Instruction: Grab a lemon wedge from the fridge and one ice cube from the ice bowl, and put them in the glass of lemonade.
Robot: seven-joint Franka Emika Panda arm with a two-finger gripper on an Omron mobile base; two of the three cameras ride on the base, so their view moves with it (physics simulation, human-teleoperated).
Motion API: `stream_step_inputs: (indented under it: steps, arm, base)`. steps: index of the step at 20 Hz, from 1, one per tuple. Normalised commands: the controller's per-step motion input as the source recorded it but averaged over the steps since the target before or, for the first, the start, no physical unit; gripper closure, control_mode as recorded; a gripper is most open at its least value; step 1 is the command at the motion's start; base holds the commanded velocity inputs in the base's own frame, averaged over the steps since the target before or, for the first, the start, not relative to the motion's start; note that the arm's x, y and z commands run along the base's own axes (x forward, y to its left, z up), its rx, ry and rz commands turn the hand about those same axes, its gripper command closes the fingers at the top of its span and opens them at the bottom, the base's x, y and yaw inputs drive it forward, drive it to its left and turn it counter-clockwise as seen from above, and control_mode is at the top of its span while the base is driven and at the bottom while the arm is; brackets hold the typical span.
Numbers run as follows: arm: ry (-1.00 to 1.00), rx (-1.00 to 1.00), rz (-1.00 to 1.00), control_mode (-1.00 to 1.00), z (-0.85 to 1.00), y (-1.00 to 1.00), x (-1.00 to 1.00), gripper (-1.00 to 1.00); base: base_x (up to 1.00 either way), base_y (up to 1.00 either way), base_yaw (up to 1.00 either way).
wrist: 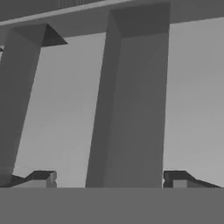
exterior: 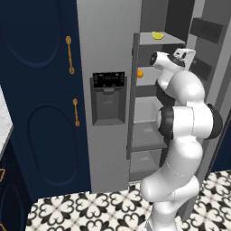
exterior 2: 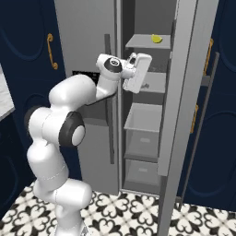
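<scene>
Nearest the cameras, the white arm rose off the patterned floor (exterior: 90, 205) and folded up at the elbow, which I took as the way to get the hand high enough for the upper shelves. The gripper (wrist: 108, 179) sat in front of the open fridge (exterior: 106, 40), level with a middle shelf. In the hand view its two finger tips (wrist: 41, 178) stood wide apart at the bottom with nothing between them: empty-handed, spread about as far as they go. Ahead of them was the inside of the open fridge door, with its bins showing as dark upright bands.

So the hand was pointing at the inner side of the open door, not at the fruit. The lemon wedge (exterior: 157, 35) lay on the top shelf (exterior 2: 138, 42), above the hand and further in; from the right base view the lemon wedge (exterior 2: 156, 39) sat toward the shelf's right side. My reading: the reach was lined up too low, and the hand had to climb a shelf.

In the way? The swung-out fridge door (exterior 2: 184, 92) crowded the right side, and the shelf edge itself stood between hand and wedge. A small orange fruit (exterior: 140, 73) sat on a lower shelf at the left, a tempting wrong target. Beyond, navy cabinets (exterior: 36, 90) with gold handles flanked the fridge.
</scene>
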Motion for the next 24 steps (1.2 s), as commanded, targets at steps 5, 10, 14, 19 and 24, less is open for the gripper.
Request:
stream_step_inputs:
  steps: [5, 10, 14, 19, 24]
  arm:
    - [-0.19, 0.25, 0.0, -1.0, -0.01, 1.0, 0.03, -1.0]
    - [-0.25, 0.62, -0.06, -1.0, -0.32, 0.63, 0.0, -1.0]
    - [-0.31, 0.77, -0.06, -1.0, -0.19, 0.48, 0.0, -1.0]
    - [-0.32, 0.7, -0.01, -1.0, -0.1, 0.71, 0.0, -1.0]
    - [-0.15, 0.19, 0.0, -1.0, 0.41, 0.75, -0.77, -1.0]
  base:
    - [0.0, 0.0, 0.0]
    - [0.0, 0.0, 0.0]
    - [0.0, 0.0, 0.0]
    - [0.0, 0.0, 0.0]
    - [0.0, 0.0, 0.0]
